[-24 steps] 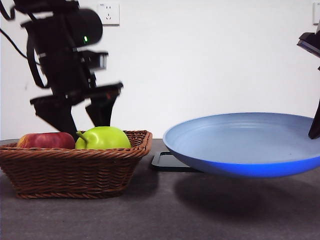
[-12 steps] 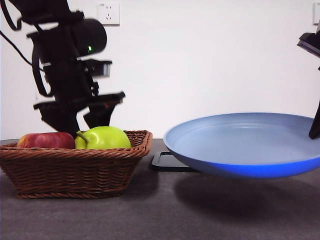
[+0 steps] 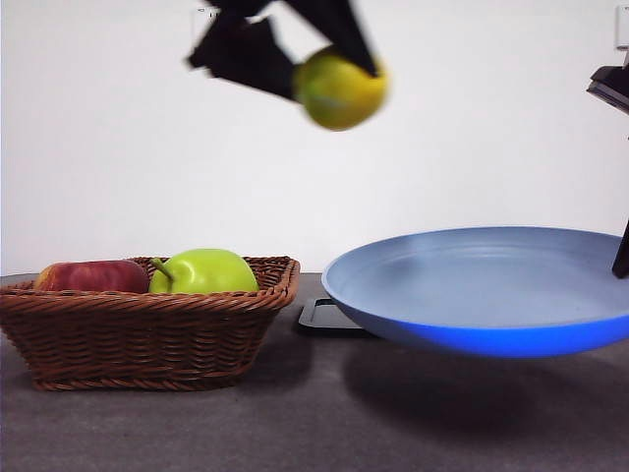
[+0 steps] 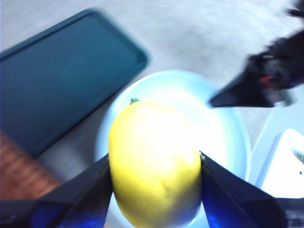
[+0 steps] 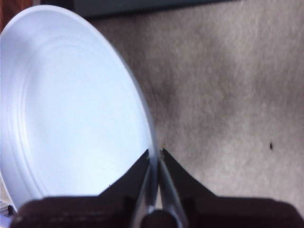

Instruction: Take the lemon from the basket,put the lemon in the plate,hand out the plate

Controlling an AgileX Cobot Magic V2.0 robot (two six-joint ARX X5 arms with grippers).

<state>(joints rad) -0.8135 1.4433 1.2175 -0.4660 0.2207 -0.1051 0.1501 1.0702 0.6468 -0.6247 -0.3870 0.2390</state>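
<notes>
The lemon (image 3: 340, 89) hangs, seemingly, above the basket-side rim of the plate (image 3: 472, 295).

Left claw (image 3: 339, 59) cut off above (motion-blurred); lemon (image 3: 340, 90) smeared

Lemon (image 3: 339, 90): yellow tinged with green, clamped in the black left hand (image 4: 154, 178). Plate (image 3: 472, 285): matte light blue, deeper blue beneath the rim, pinched by the black right hand (image 5: 155, 159). Basket (image 3: 147, 329): brown woven wicker. Green apple (image 3: 203, 271); red apple (image 3: 90, 276). Tray (image 4: 61, 76): black. Tabletop (image 3: 314, 423): grey.
</notes>
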